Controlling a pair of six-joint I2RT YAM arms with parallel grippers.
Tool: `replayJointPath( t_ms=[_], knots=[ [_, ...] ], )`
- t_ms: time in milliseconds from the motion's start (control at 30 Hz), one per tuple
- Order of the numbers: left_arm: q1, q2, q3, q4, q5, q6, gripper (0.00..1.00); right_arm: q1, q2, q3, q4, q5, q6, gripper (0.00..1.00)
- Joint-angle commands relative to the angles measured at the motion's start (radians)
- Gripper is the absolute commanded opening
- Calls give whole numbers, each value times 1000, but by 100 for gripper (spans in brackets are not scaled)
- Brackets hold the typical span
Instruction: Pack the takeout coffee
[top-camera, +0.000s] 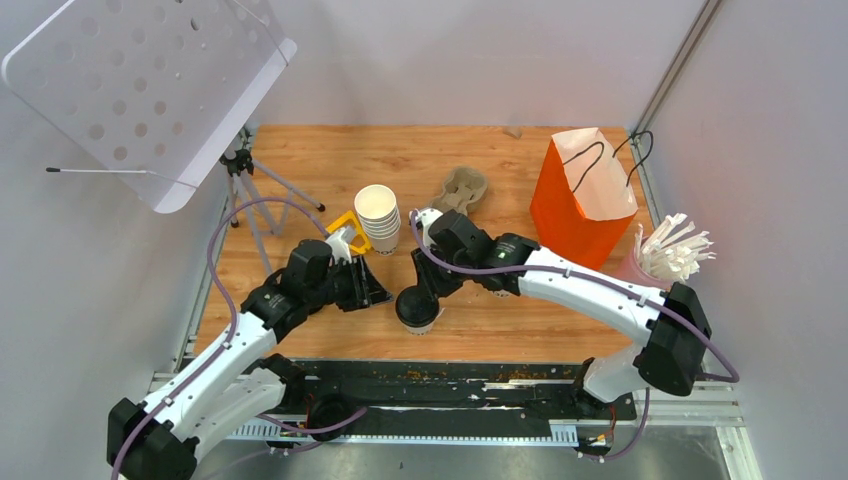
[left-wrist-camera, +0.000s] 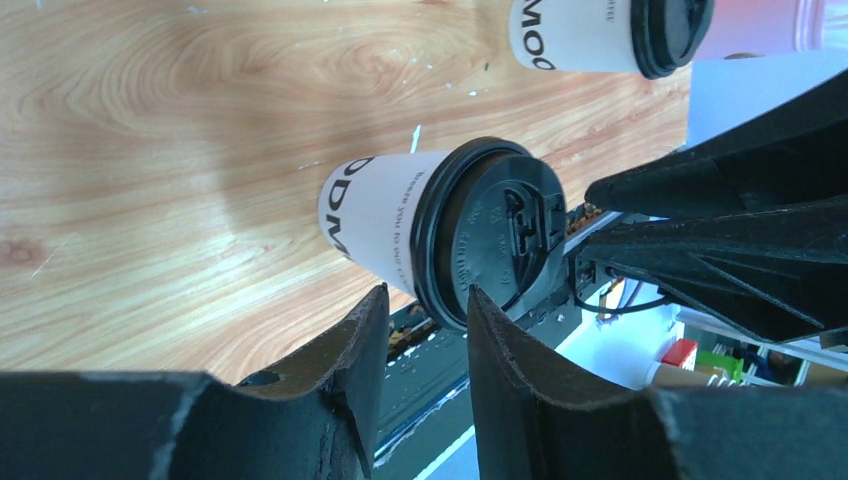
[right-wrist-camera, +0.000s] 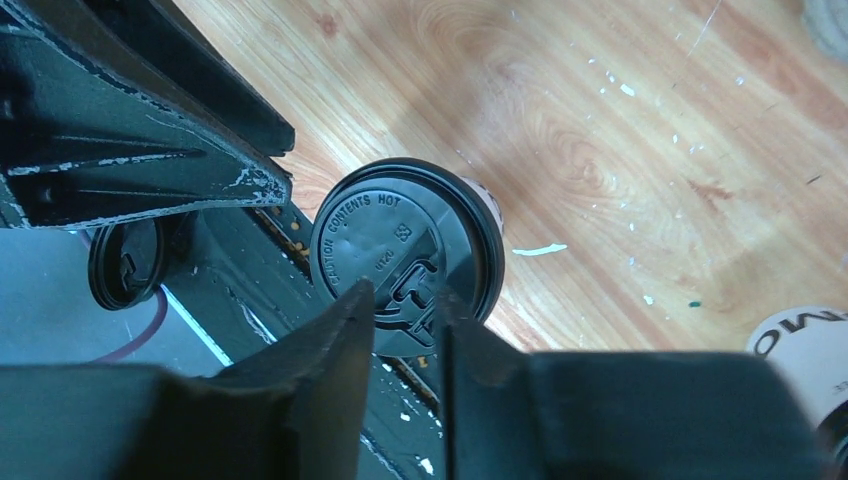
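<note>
Left claw (left-wrist-camera: 425, 300) and right claw (right-wrist-camera: 405, 295) both stand part-open, gripping nothing, crowding the takeout coffee (top-camera: 417, 308) upright near-centre on the grained wooden desk (top-camera: 330, 160). A sideways nudge could topple this smooth paper cylinder (its glossy moulded lid (right-wrist-camera: 400, 240) may pop); the matte orange paper bag (top-camera: 580, 195) stands far right.
</note>
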Motion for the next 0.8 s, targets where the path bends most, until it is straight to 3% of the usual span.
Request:
replayJointPath(
  t_ms=[0,233,767],
  knots=[
    [20,-12,-12,18,9,-14,41,11,4,30,45,-34,22,23],
    [35,-8,-31,60,39,4,42,11,44,13,112,-124,57,12],
    [41,17,-86,119,88,-6,39,9,94,-15,143,-117,62,13]
  ],
)
